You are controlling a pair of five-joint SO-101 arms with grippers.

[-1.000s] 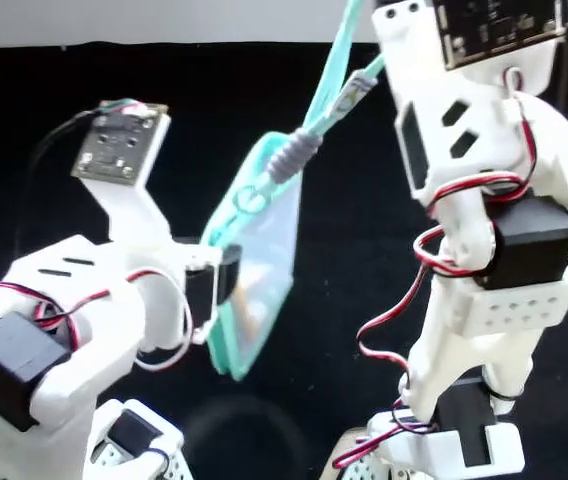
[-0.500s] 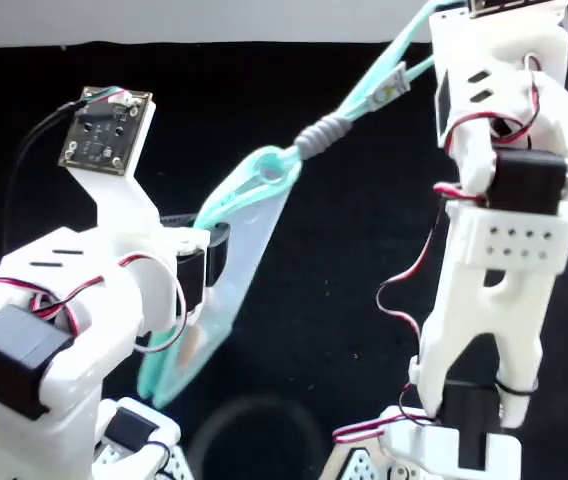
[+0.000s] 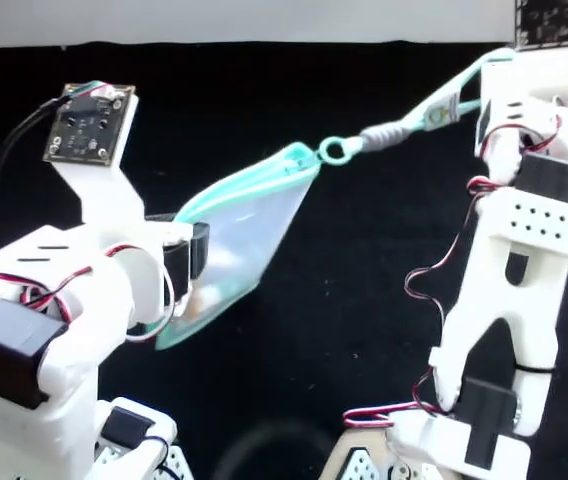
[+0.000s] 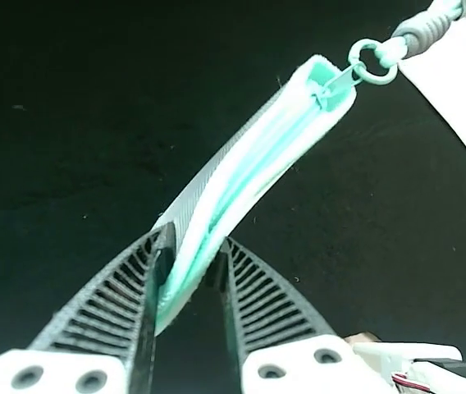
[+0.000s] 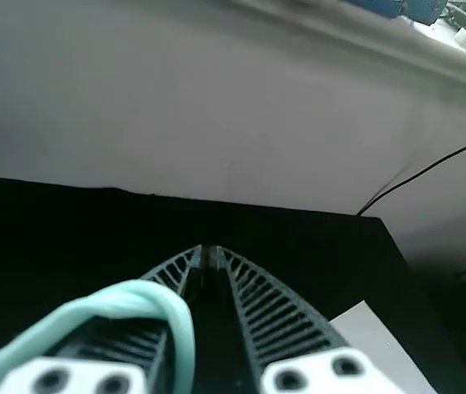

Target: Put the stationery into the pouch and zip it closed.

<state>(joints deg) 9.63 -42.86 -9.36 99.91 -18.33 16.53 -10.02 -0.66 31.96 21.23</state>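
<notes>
A translucent pouch (image 3: 249, 225) with mint-green trim hangs in the air, stretched slantwise between the two arms. My left gripper (image 4: 190, 256) is shut on the pouch's lower end (image 4: 241, 185), one finger on each side of the zipped edge. At the upper end, the zipper's ring pull (image 3: 333, 151) joins a grey coil (image 3: 389, 130) and a mint strap (image 3: 446, 103). The strap runs up to my right gripper (image 5: 209, 253), which is shut, with a loop of strap (image 5: 139, 302) around one finger. Pale shapes show faintly inside the pouch's low end.
A black cloth (image 3: 364, 280) covers the table, with a pale wall (image 5: 217, 98) behind its far edge. Both arm bases stand apart at the near edge, and red and white wires (image 3: 434, 285) hang along the right arm.
The right arm has swung right and upward with the strap. The pouch went from hanging nearly upright to being stretched slantwise, with the zipper ring now at its far end.
</notes>
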